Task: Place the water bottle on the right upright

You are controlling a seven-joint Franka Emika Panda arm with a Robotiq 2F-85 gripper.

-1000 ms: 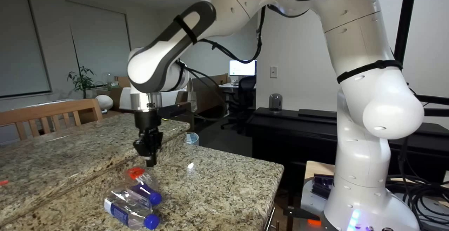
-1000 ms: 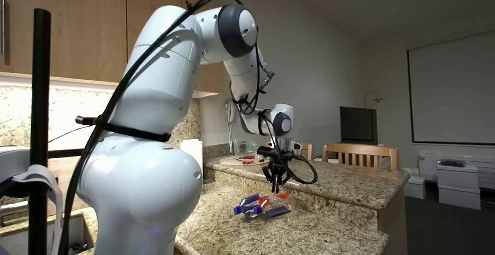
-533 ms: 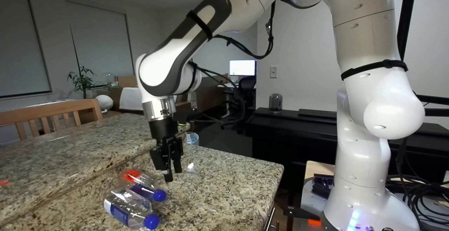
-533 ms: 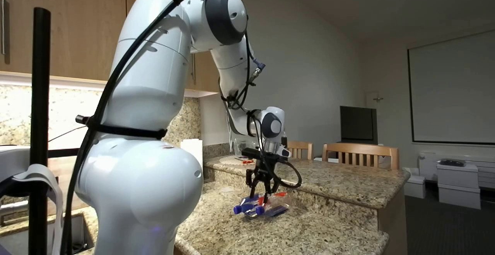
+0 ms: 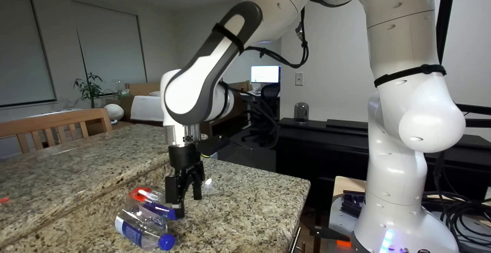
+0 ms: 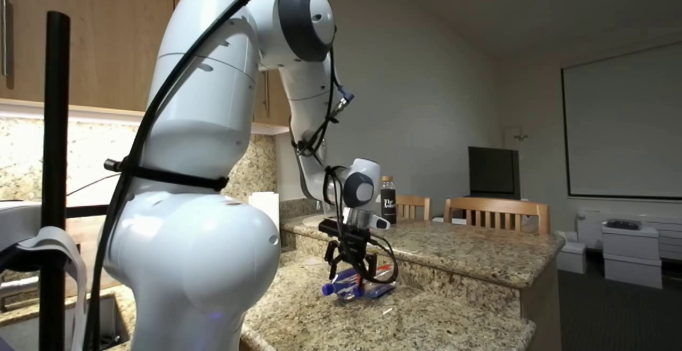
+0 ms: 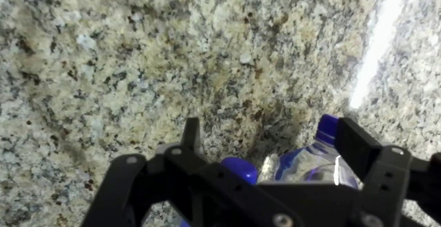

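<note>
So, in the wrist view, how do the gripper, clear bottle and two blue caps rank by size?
Largest: gripper, nearest the camera.
Next: clear plastic bottle, partly hidden.
Smallest: left blue cap, right blue cap; partly covered, too alike to rank.

In an exterior view: far bottle (image 5: 155, 207) lies just behind near bottle (image 5: 142, 228) on lower counter (image 5: 249, 203), right of raised counter (image 5: 80, 161).
</note>
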